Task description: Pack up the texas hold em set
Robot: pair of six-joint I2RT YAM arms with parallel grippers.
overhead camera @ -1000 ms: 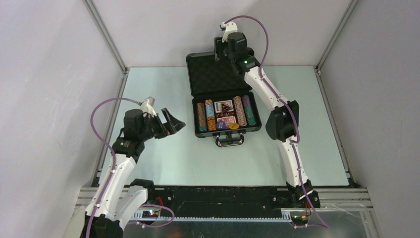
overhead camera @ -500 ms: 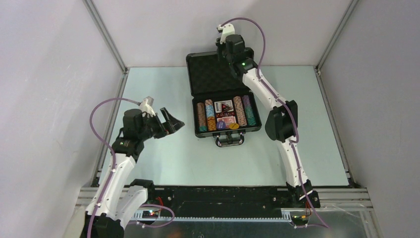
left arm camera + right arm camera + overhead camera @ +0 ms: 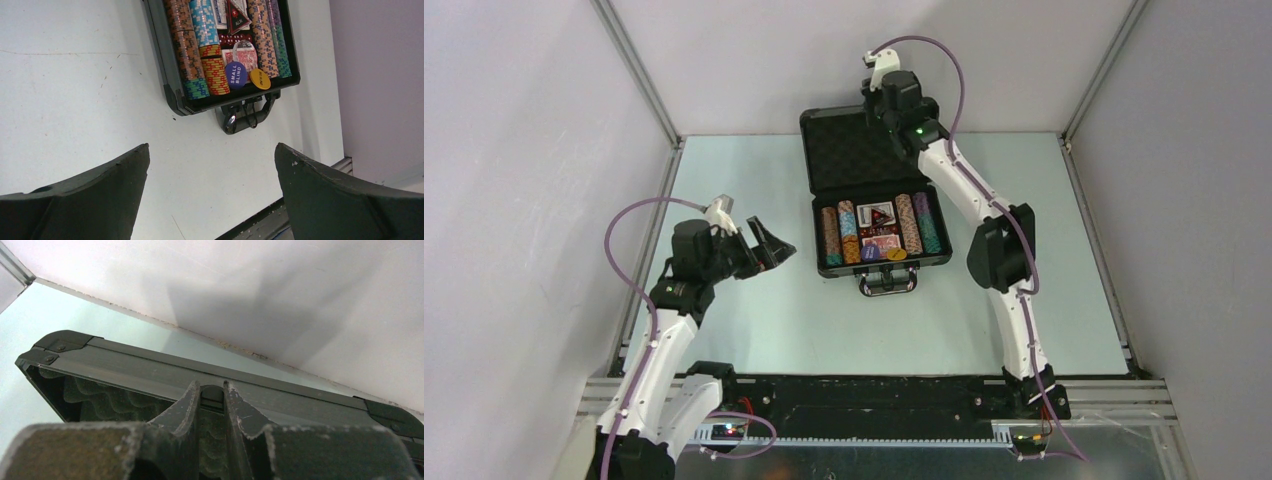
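Hidden: the right hand (image 3: 212, 390) covers the middle of the foam under its own fingers; the left wrist view cuts off the briefcase (image 3: 879, 262) at its far end.
Writing: the blue disc (image 3: 236, 75) reads "SMALL BLIND"; the print on the yellow disc (image 3: 260, 78) is too small to read.
Briefcase: open on the desk (image 3: 754, 330) toward 12 o'clock, handle (image 3: 245, 112) at 6, chips (image 3: 192, 50) and a red deck (image 3: 245, 55) inside.
Right hand: narrow, pinching the top rim of the upright lid (image 3: 150, 370).
Left hand (image 3: 211, 150): wide, holding nothing, at the briefcase's 9 o'clock.
Room: pale scuffed desk, white walls (image 3: 524, 150).

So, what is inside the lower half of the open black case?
Rows of striped poker chips, card decks, a blue disc and a yellow disc; whatever lies beneath is covered.
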